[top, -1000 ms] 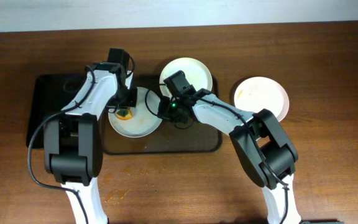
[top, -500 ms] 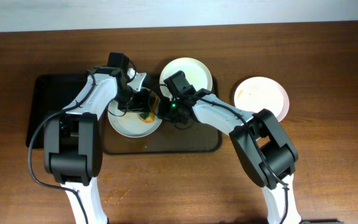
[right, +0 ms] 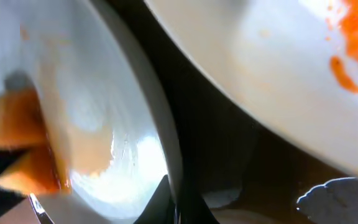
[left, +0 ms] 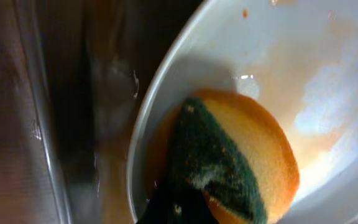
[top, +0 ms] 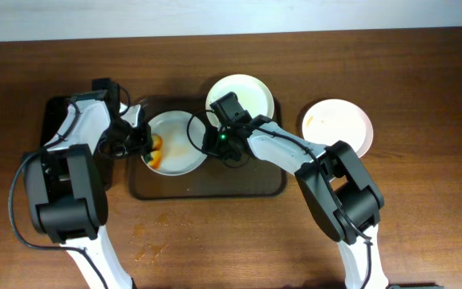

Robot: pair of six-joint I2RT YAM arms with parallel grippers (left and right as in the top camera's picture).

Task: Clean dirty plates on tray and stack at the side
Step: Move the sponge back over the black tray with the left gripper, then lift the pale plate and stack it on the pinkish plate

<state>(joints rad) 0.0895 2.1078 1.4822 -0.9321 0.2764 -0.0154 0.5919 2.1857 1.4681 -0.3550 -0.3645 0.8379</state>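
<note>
Left gripper (top: 145,144) is closed tight on a sponge (left: 241,162), orange with a green scrub face. The sponge is pressed flat on the inner left side of the front plate (top: 179,148), just inside the rim. The left wrist view shows orange smear on the plate around the sponge; the fingers themselves are mostly out of shot there.

Right gripper (top: 208,141) is closed to a narrow pinch on the right rim of the same front plate. In the right wrist view the dark fingertips (right: 166,198) meet on that rim, one inside and one outside.

The front plate sits in the left half of the brown tray (top: 239,186), white with orange streaks. The back plate (top: 247,95) lies over the tray's far rim, close behind the right gripper, with orange sauce spots seen in the right wrist view. The side plate (top: 339,124) lies on the table (top: 423,209) to the right of the tray, apart from it, with a faint orange mark near its left edge. A black tray (top: 50,132) lies left of the brown tray, under the left arm.
</note>
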